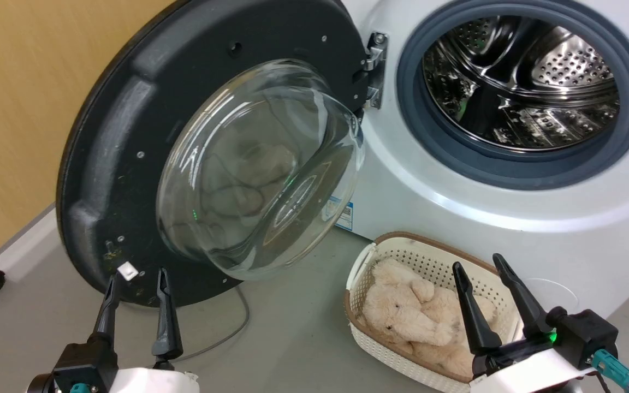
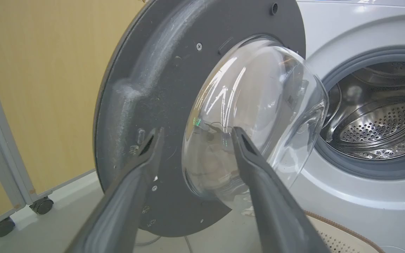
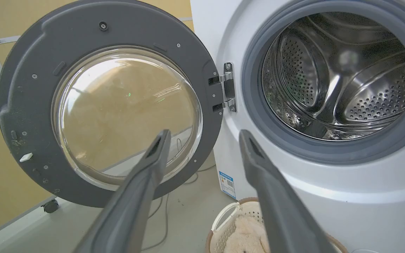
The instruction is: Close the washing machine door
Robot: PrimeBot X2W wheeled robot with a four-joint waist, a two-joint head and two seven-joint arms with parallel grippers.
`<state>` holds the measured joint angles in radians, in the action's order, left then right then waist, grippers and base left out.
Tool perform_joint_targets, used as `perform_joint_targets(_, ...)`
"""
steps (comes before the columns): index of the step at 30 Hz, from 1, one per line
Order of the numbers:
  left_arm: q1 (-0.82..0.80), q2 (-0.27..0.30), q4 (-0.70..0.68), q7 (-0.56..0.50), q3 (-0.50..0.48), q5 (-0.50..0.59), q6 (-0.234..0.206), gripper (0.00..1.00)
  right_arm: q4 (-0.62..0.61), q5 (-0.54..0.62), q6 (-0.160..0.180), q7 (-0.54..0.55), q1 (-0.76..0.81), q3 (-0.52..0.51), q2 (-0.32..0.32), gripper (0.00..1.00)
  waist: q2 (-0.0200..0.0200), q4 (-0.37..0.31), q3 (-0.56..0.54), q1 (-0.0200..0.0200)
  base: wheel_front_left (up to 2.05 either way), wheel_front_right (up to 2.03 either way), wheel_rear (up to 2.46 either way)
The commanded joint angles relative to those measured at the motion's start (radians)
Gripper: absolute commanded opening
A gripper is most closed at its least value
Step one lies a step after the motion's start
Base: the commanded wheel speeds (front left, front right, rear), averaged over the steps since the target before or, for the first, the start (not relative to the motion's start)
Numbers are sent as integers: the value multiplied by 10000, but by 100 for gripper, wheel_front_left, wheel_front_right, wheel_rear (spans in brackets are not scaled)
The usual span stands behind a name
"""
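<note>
— Where does the washing machine door (image 1: 123, 125) stand at this moment?
— Swung wide open to the left of the washing machine (image 1: 418, 185), hanging from the metal hinge (image 1: 375, 54) on the machine's front, just left of the opening. Its black inner rim faces the camera, and the clear glass bowl window (image 1: 260, 174) bulges out from its centre
— And the machine itself?
— Its mouth is uncovered: the grey rubber ring (image 1: 516, 166) circles the steel drum (image 1: 538, 65), whose perforated walls shine
— What of the two claws?
— The left claw (image 1: 137, 275) hovers in front of the machine's open door, down by the door's lower rim, its two dark fingers apart and holding nothing; whether the tips touch the rim cannot be told. The right claw (image 1: 477, 261) hangs in front of the machine's lower front panel, fingers likewise spread and empty
— Anything else by the machine?
— A white basket (image 1: 429, 256) with a brown rim sits on the floor (image 1: 287, 349) just in front of the machine, below the opening, with a cream plush toy (image 1: 402, 311) lying inside. A grey cable (image 1: 247, 316) trails over the floor below the open door, and a yellow wall (image 1: 14, 98) stands to the machine's left, beyond the door
</note>
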<state>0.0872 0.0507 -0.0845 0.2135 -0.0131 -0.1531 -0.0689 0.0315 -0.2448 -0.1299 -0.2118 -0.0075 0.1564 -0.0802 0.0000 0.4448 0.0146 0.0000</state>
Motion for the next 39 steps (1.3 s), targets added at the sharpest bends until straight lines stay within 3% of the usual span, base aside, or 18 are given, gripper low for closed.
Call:
perform_joint_targets(1, 132, -4, -62, 85, -32, -49, -85, 100, 38, -112, -7, -103, -125, 52, -72, 100, 0, 70, 0, 0, 0, 0, 0)
perform_joint_targets(20, 213, -5, -161, 482, -10, -351, -247, 100, 116, -587, -8, -499, -186, 336, -156, 100, 0, 882, 63, 0, 0, 0, 0)
perform_joint_targets(31, 216, -5, -143, 483, -26, -321, -213, 100, 80, -587, -8, -500, -124, 315, -130, 100, 0, 865, 22, 0, 0, 0, 0)
perform_joint_targets(32, 204, -5, -145, 483, -26, -328, -191, 74, 74, -581, -8, -500, -115, 308, -127, 100, 0, 864, 29, 0, 0, 0, 0)
perform_joint_targets(33, 180, -5, -164, 483, -37, -339, -155, 0, 66, -574, -8, -500, -109, 301, -125, 100, 0, 863, 37, 0, 0, 0, 0)
perform_joint_targets(39, -332, -5, -1080, 483, -506, 329, -36, 0, -46, -494, -8, -500, -68, 166, -172, 100, 0, 872, 232, 0, 0, 0, 0)
